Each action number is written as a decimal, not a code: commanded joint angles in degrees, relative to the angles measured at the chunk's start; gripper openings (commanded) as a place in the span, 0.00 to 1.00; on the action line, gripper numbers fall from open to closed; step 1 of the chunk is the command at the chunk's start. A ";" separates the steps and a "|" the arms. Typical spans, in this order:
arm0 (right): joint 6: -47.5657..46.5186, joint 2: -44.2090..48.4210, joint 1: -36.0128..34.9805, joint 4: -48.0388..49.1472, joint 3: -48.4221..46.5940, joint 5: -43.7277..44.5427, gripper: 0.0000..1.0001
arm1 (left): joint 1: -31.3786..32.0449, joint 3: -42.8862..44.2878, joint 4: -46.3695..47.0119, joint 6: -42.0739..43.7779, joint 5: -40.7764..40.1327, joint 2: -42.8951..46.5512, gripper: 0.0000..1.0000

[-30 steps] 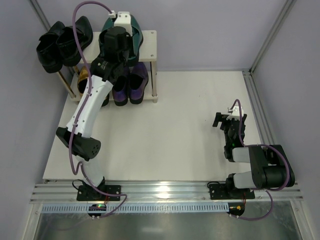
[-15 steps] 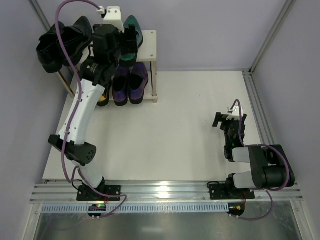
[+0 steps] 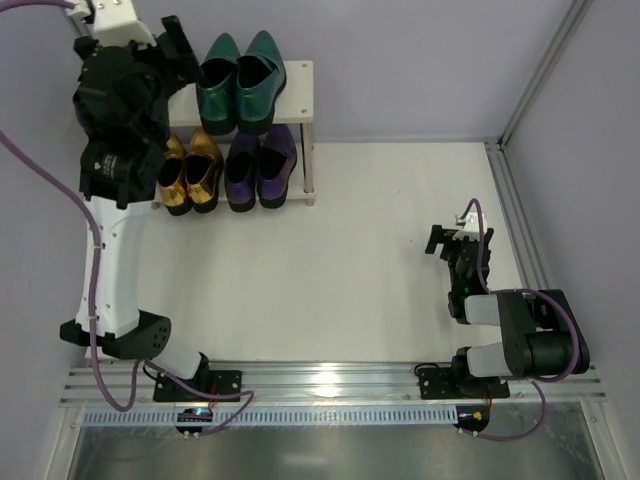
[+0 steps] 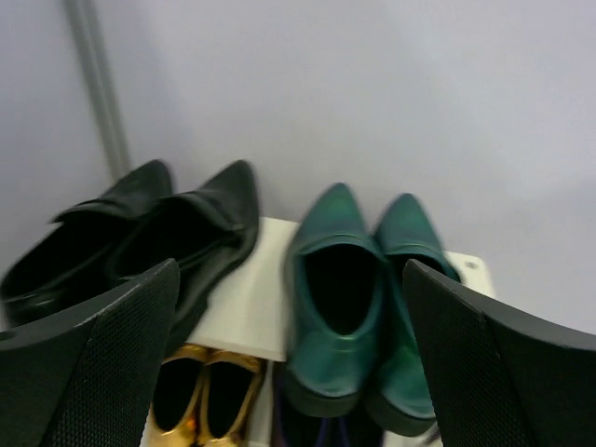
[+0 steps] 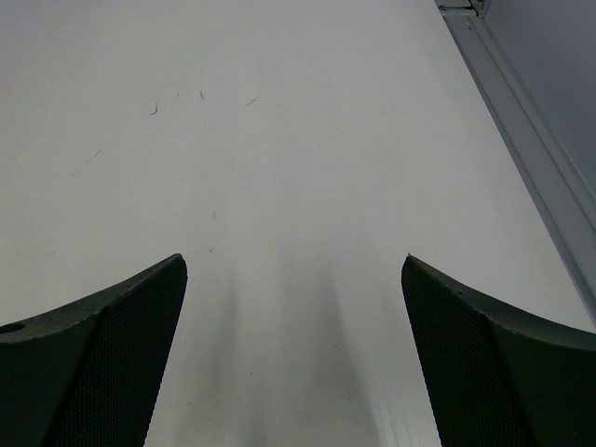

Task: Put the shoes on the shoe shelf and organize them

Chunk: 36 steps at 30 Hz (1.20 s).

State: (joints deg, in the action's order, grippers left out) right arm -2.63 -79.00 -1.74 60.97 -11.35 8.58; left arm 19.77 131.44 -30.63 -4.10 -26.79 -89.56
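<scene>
The shoe shelf [image 3: 300,92] stands at the back left. On its top board sit the green shoes [image 3: 240,82] side by side, toes to the wall. The gold shoes [image 3: 190,170] and purple shoes [image 3: 260,165] are on the lower tier. The black shoes [image 4: 140,233] lie on the top board left of the green shoes [image 4: 358,307]; in the top view my left arm hides them. My left gripper [image 4: 291,267] hangs open and empty above and in front of the shelf. My right gripper [image 3: 455,240] rests open over bare table at the right.
The purple back wall and a metal frame post [image 4: 98,93] stand close behind the shelf. A metal rail [image 3: 520,250] runs along the right edge of the white table [image 3: 350,260].
My left gripper opened, let go of the green shoe on the top board, and drew up and to the left, away from the shelf. The right arm has not moved.
</scene>
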 commanded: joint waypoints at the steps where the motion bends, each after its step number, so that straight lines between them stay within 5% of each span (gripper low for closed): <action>1: 0.79 0.69 0.16 2.84 -0.51 -0.49 0.97 | -7.36 -1.69 -5.93 -3.01 -3.55 3.67 1.00; 14: 0.70 0.69 0.16 2.93 -0.51 -0.58 0.97 | -15.37 -17.34 -5.31 -5.12 -12.77 18.89 1.00; 22: 0.79 0.78 0.07 2.93 -0.51 -0.58 0.97 | -27.67 -22.89 -11.37 -20.06 1.62 19.43 0.84; 36: 0.79 0.69 0.16 2.93 -0.42 -0.49 0.97 | -30.67 -6.02 -12.70 -15.07 13.58 6.60 0.96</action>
State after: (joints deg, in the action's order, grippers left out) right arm -2.63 -79.00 -1.74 60.97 -11.35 8.58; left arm -10.59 121.78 -44.88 -21.56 -18.70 -82.43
